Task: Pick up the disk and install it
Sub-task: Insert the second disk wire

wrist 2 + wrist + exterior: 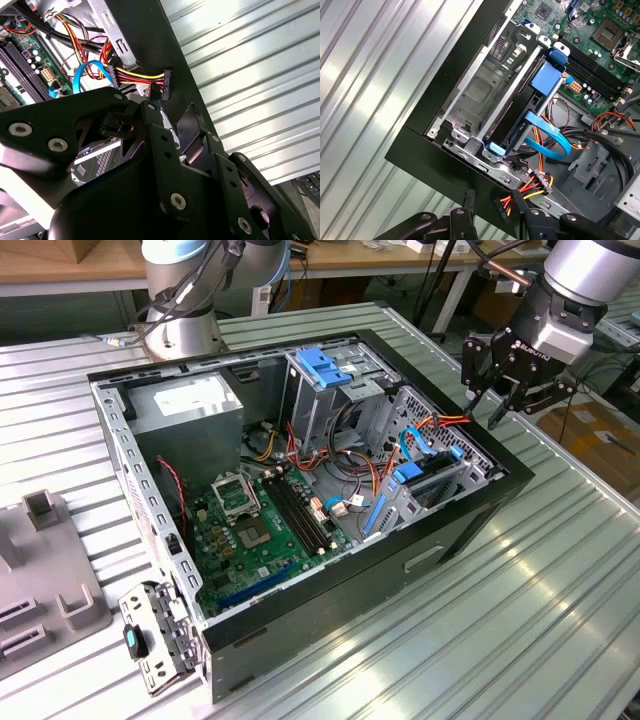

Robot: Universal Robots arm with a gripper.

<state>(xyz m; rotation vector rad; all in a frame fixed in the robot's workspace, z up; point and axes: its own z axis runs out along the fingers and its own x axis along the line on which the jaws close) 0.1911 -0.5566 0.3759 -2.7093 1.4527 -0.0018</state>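
1 end effector (512, 392) open and empty, above the computer case (300, 590) edge, disk (425, 478) seated in bay

- The computer case (470, 530) is lying open on the ribbed table (560, 600), motherboard (255, 530) sitting flat inside it toward the exterior view's left.
- The power supply (190, 405) is sitting in the far corner, behind the motherboard.
- The drive cage (330, 390) is standing at the far wall, at the exterior view's right of the power supply.
- The disk (425, 480) is sitting in the bay against the case's wall on the exterior view's right.
- My gripper (505, 390) is hanging above that wall, just outside the case.
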